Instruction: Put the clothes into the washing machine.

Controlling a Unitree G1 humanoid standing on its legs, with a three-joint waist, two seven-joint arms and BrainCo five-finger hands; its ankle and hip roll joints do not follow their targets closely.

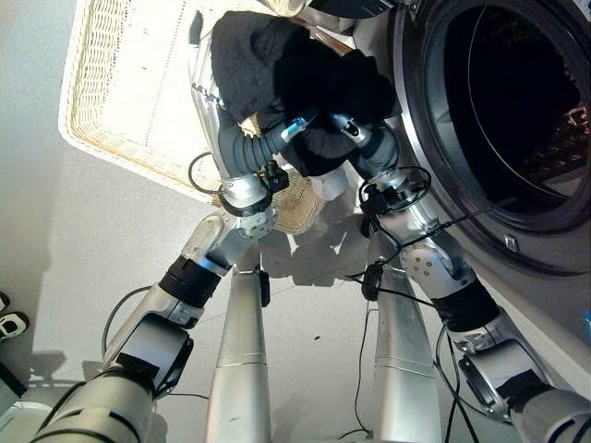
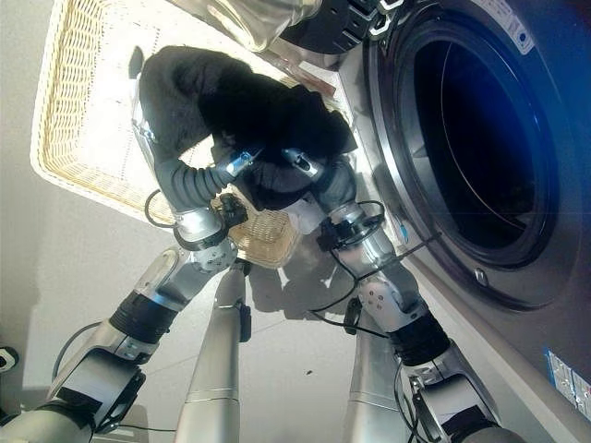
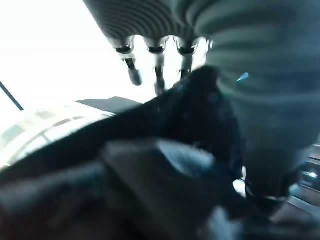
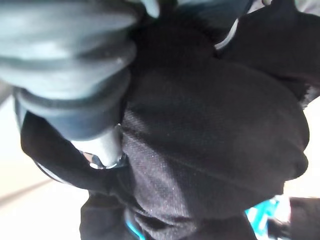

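Both hands (image 1: 309,125) lift black clothes (image 1: 277,65) between wicker basket (image 1: 102,120) and washing machine (image 1: 517,120)

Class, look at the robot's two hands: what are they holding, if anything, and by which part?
Both arms carry a bundle of black clothes from below, between the wicker basket and the washing machine. The cloth hides the hands, so the exact hold cannot be told.

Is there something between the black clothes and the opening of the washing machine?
Nothing visible blocks the way. The black clothes are held up between both arms, above the wicker basket, and the washing machine drum stands open beside them.
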